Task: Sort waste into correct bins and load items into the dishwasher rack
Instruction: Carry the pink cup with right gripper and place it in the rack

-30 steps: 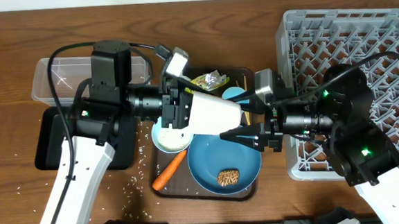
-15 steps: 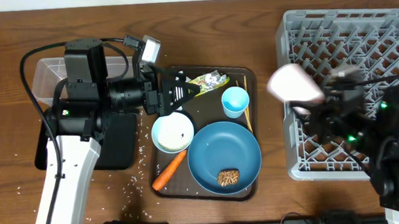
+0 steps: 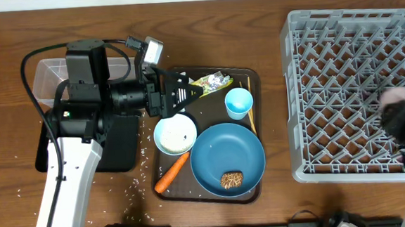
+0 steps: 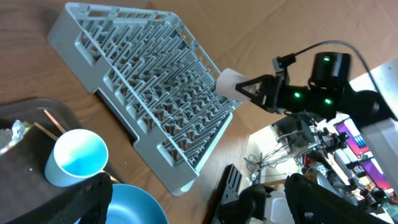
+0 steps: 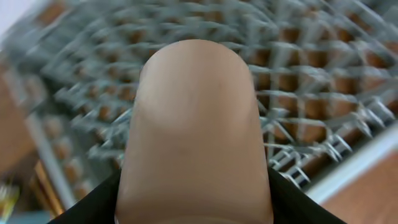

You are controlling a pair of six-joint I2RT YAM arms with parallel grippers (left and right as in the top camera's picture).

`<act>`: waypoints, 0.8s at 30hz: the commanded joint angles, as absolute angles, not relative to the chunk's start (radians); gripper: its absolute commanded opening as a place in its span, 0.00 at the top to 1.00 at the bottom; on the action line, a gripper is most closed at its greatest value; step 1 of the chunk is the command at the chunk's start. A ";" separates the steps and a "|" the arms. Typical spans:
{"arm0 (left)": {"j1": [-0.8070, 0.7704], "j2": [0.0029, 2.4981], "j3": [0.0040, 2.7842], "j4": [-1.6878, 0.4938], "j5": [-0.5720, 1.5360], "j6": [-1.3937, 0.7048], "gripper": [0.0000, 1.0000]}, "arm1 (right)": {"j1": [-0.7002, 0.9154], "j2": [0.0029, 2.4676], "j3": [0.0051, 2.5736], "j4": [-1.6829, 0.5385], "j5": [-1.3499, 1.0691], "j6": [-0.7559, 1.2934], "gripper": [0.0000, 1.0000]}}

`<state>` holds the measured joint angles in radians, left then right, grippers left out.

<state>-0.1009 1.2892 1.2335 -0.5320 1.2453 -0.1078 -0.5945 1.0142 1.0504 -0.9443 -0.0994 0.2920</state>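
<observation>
Over the rack, right tool tight around white cup; left tool wide, empty.

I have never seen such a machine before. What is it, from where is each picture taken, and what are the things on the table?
These are two robot arms at a wooden table, each ending in two jaws. One picture looks down from above; the other two come from small cameras on the wrists. The left arm hovers with jaws open and empty over a brown tray that carries a white bowl, a blue dish with a brown food piece, a carrot, a light-blue cup and a printed wrapper. Beside it lie a clear tub and a black tray. The right arm holds a small white cup over the grey rack.
</observation>
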 commanded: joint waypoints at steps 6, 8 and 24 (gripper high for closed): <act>-0.097 1.287 1.248 -0.541 1.240 -0.113 0.11 | -0.757 1.189 1.064 -0.951 -0.125 0.442 0.46; -0.097 1.287 1.248 -0.542 1.240 -0.113 0.11 | -0.776 1.230 1.064 -0.954 -0.151 0.442 0.46; -0.118 1.287 1.248 -0.586 1.070 -0.112 0.11 | -0.793 1.344 1.180 -0.967 -0.545 0.398 0.08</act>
